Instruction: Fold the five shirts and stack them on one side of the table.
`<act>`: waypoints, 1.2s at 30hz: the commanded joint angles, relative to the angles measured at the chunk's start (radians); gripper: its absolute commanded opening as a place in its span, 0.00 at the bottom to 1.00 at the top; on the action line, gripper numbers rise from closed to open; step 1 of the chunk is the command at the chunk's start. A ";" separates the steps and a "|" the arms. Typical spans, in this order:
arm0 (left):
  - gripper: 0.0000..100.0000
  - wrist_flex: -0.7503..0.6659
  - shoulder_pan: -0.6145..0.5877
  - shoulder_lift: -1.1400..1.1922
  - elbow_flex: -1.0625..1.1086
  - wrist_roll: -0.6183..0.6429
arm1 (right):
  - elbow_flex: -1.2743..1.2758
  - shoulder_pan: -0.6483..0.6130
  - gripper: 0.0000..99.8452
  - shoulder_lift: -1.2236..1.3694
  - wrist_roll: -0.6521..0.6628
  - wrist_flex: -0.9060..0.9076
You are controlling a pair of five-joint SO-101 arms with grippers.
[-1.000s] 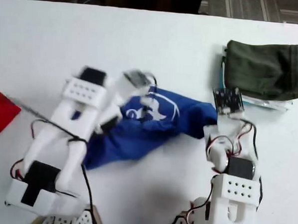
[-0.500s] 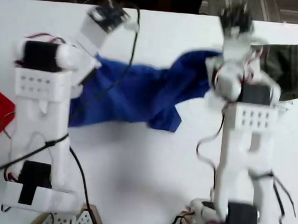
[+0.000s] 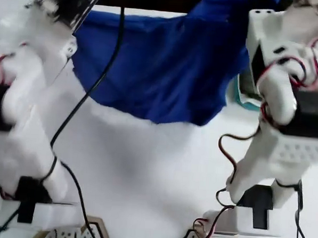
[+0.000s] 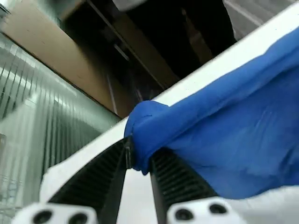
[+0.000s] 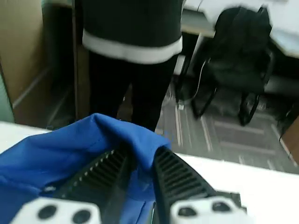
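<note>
Blue shirt (image 3: 162,66) is hanging stretched out over the table (image 3: 145,177) in the high view. The wrist views are showing the grip close up: left gripper (image 4: 138,161) is clamping a bunched corner, and right gripper (image 5: 140,163) is pinching a fold of the same shirt. A teal edge (image 3: 239,96) is peeking out beside the shirt's hem; I can't tell what it belongs to.

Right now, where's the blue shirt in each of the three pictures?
High view: blue shirt spread across the upper middle of the picture.
Left wrist view: a corner pinched in the left gripper.
Right wrist view: a corner pinched in the right gripper.
Shared landmark: the white table.
</note>
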 commanded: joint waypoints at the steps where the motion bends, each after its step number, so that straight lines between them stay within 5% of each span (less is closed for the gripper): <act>1: 0.03 0.015 -0.014 -0.097 -0.038 -0.003 | -0.129 0.008 0.02 -0.001 -0.011 0.027; 8: 0.03 0.017 -0.052 -0.173 0.260 -0.005 | -0.143 -0.087 0.02 0.008 -0.060 0.272; 20: 0.03 -0.002 -0.091 -0.272 1.084 -0.012 | 0.644 -0.122 0.02 -0.007 -0.137 0.280; 33: 0.03 -0.005 -0.157 -0.278 1.371 -0.186 | 1.292 -0.395 0.02 -0.346 -0.129 0.182; 36: 0.03 -0.029 -0.157 -0.279 1.409 -0.184 | 1.416 -0.410 0.10 -0.352 -0.129 0.119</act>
